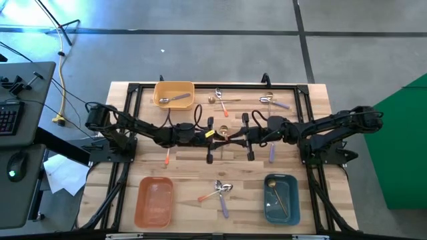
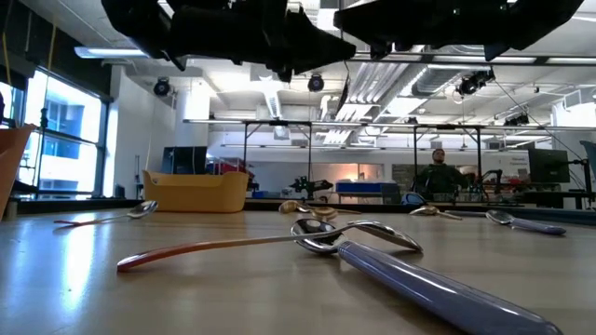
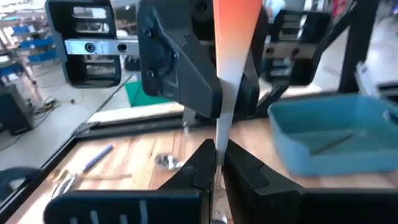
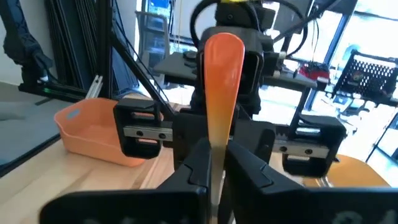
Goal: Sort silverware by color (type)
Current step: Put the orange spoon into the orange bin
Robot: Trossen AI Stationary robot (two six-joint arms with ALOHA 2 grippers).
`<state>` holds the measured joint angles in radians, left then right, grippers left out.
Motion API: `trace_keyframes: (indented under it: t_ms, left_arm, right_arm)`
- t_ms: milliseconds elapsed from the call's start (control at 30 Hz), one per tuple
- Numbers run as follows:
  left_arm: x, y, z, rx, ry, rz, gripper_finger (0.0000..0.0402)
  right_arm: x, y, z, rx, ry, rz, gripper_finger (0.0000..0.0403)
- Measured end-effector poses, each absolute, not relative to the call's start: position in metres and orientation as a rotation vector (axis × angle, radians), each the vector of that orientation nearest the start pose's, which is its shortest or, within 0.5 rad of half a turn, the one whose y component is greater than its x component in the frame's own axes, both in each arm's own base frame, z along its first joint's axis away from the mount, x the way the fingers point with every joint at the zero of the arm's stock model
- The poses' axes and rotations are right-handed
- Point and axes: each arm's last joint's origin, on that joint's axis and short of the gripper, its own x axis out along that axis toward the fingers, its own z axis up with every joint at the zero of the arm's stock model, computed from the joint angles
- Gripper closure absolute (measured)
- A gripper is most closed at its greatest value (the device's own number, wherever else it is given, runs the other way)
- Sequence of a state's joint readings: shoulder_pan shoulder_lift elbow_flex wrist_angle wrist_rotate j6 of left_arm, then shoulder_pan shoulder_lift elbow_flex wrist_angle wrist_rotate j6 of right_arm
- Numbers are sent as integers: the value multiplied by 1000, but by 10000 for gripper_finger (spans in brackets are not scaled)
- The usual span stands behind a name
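My two grippers meet over the middle of the table, each shut on one orange-handled spoon [image 4: 222, 74]. The spoon stands upright between them with its handle up. My left gripper [image 3: 217, 155] comes from the table's left and my right gripper [image 4: 216, 155] from its right. Other spoons lie flat on the table: an orange and a lavender one [image 1: 220, 191] near the front, a gold and an orange one [image 1: 220, 97] at the back, and a lavender one [image 1: 274, 101] at the back right. A spoon also lies in the yellow bin [image 1: 175, 93], and a gold one in the blue bin [image 1: 281, 198]. My left gripper pinches the spoon's silver shaft [image 3: 221, 127] between its two fingers, below the orange part. The fingers are level and come from the table's left, lying across the spoon. The spoon is clear of the table. My right gripper pinches the handle's lower part [image 4: 216, 134], where orange fades to silver. Its fingers are level and come from the table's right, lying across the spoon. The rounded handle end [image 4: 224, 46] stands above the fingers.
The orange bin [image 1: 155, 201] stands at the front left. Loose spoons lie under the arms: an orange one [image 1: 167, 157] and a lavender one [image 1: 271, 152]. A black frame rail [image 1: 213, 87] runs round the tabletop. In the low view a person [image 2: 438, 172] stands far behind the table.
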<state>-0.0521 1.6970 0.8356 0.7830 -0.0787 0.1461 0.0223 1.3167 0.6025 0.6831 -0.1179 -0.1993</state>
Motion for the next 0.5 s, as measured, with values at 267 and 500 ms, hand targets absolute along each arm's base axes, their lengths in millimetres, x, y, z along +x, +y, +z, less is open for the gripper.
trace_keyframes:
  t_ms: [267,500]
  left_arm:
    - [344,-23,211,226,236,111,396]
    - [326,-32,218,285,379,149,397]
  right_arm:
    - [275,5,237,-192,66,23,293]
    - [271,-2,245,-248,48,-105,265]
